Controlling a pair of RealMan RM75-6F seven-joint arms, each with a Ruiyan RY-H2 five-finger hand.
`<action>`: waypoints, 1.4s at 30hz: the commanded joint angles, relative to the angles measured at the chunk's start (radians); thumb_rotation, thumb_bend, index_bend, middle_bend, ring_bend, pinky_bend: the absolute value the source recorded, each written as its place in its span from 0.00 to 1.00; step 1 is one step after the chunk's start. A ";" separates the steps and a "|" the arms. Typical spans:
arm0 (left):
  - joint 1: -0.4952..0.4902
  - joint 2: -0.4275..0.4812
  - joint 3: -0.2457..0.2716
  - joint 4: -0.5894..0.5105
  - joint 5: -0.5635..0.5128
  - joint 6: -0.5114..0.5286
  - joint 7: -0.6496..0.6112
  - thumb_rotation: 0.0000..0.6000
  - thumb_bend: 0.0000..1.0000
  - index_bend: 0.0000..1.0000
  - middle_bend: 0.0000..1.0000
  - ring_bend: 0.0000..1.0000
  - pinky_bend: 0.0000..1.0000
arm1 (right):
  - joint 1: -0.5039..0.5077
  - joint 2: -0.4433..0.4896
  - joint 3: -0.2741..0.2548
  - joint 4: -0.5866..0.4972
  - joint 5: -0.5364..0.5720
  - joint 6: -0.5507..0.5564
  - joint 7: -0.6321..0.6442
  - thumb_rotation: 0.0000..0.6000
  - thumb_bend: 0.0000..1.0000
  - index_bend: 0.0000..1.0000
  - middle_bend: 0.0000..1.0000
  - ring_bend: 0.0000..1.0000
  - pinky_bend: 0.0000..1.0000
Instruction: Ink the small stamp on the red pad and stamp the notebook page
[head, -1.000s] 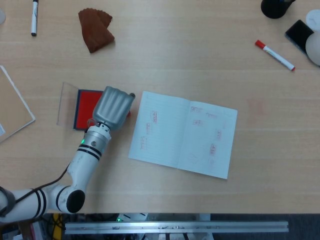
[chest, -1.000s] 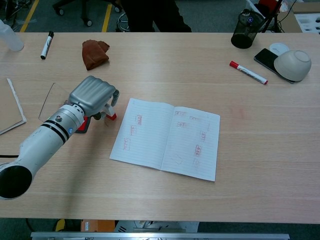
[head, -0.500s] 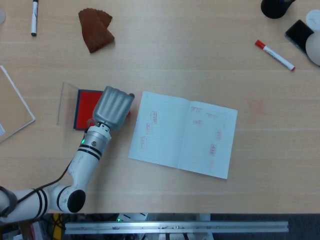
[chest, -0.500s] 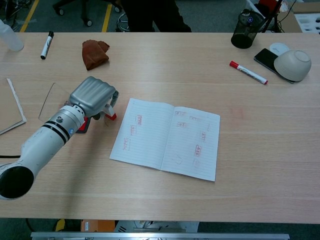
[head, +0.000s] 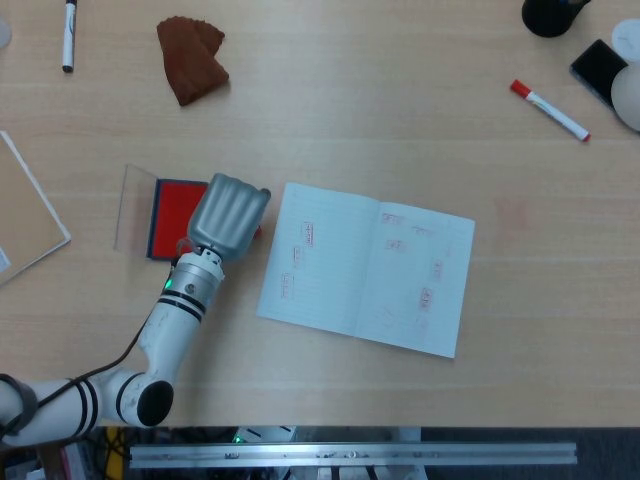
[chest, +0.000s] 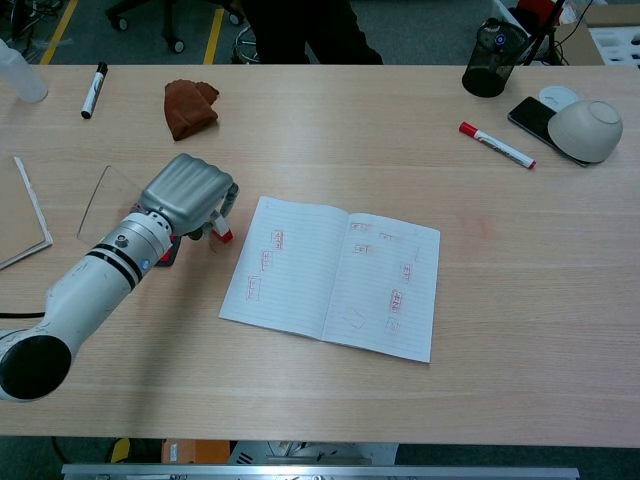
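My left hand (head: 227, 215) (chest: 183, 193) hangs over the right end of the red ink pad (head: 176, 207), fingers curled down around the small red stamp (chest: 222, 234), whose tip peeks out below the fingers. The pad is mostly hidden under the hand in the chest view. The open notebook (head: 365, 265) (chest: 335, 275) lies just right of the hand, with several red stamp marks on both pages. My right hand is in neither view.
A clear plastic lid (head: 132, 205) lies left of the pad. A brown cloth (head: 191, 59), a black marker (head: 68, 34), a red marker (head: 550, 110), a bowl (chest: 584, 130), a phone and a dark cup (chest: 486, 56) sit along the far side.
The left hand has shifted very slightly with the stamp; the red tip under its fingers shows smaller in the chest view. The notebook has not moved.
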 joint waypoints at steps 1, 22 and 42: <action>0.000 0.000 -0.001 0.000 0.002 0.000 -0.003 1.00 0.26 0.58 0.98 0.98 1.00 | -0.001 0.000 0.000 0.001 0.001 0.000 0.001 1.00 0.30 0.11 0.18 0.09 0.15; 0.016 0.073 0.007 -0.110 0.066 0.046 -0.004 1.00 0.26 0.59 0.99 1.00 1.00 | -0.003 0.001 0.000 -0.001 -0.008 0.007 0.004 1.00 0.30 0.11 0.18 0.09 0.15; 0.037 0.119 0.099 -0.326 0.232 0.092 0.074 1.00 0.26 0.59 0.99 1.00 1.00 | -0.010 0.003 -0.004 0.008 -0.013 0.015 0.014 1.00 0.30 0.11 0.18 0.09 0.15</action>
